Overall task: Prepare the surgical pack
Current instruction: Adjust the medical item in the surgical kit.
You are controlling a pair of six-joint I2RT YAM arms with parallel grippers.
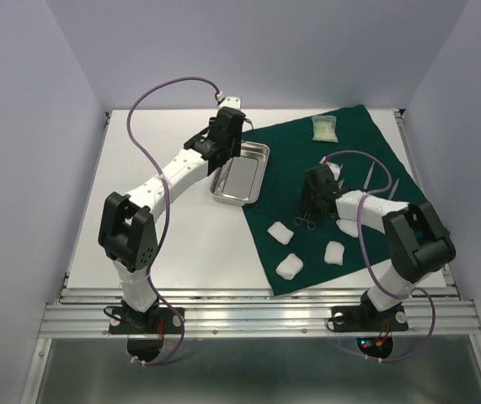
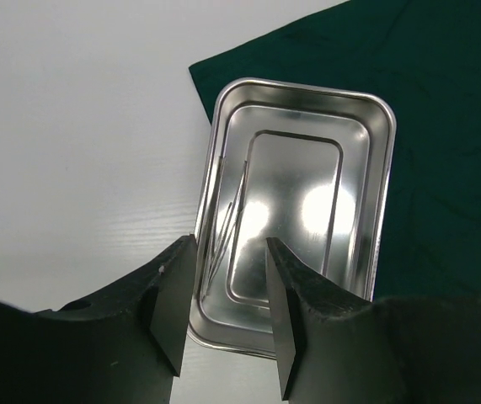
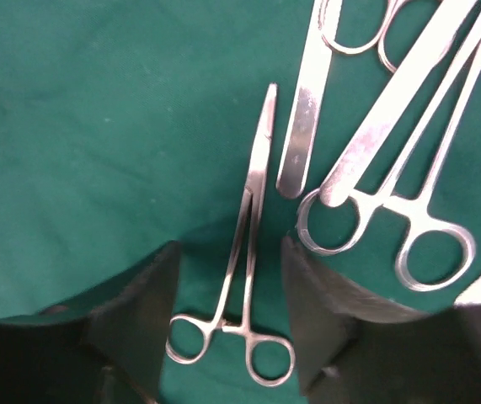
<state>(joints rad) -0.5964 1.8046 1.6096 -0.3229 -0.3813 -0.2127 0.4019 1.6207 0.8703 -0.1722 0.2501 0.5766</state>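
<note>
tray point(image 1: 244, 178) straddling drape point(image 1: 366, 135) edge, forceps point(image 3: 253, 198) on drape

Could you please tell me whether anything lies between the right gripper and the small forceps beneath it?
Nothing visible does. The right gripper is open, and the small forceps lie bare on the green cloth between its fingers. A larger pair of forceps and tweezers lie close by, on the right of the wrist view.

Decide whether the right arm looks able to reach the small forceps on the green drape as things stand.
Probably yes. The right pincer hangs over the small forceps, jaws open either side of their shaft. The neighbouring instruments lie beside them, not across them.
</note>
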